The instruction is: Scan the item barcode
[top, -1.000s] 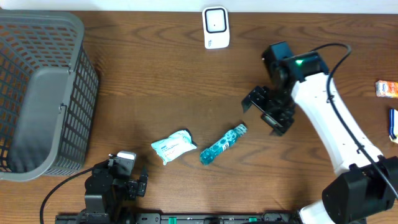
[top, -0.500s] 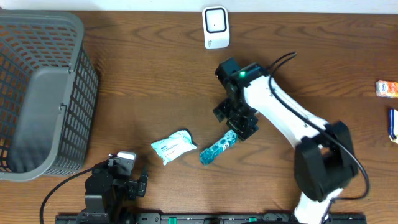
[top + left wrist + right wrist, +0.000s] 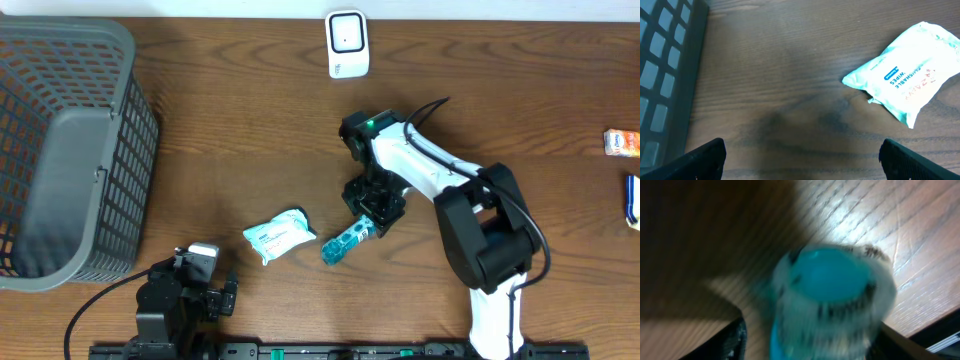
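Note:
A translucent blue tube with a white cap end (image 3: 345, 240) lies slanted on the wooden table, right of centre. My right gripper (image 3: 372, 215) is down over its upper end. In the right wrist view the tube (image 3: 832, 305) fills the space between the dark fingers of that gripper (image 3: 812, 342), blurred, with a small gap still showing on the left side. A white scanner (image 3: 347, 44) stands at the far edge. My left gripper (image 3: 802, 160) sits at the near left, wide open over bare wood.
A pale teal wipes packet (image 3: 280, 235) lies left of the tube, also seen from the left wrist (image 3: 907, 80). A grey mesh basket (image 3: 70, 150) fills the left side. An orange box (image 3: 622, 142) and a blue item (image 3: 633, 200) lie at the right edge.
The right arm has swung left and down from right of the tube onto its upper end, and its jaws have narrowed around it. The left arm has not moved.

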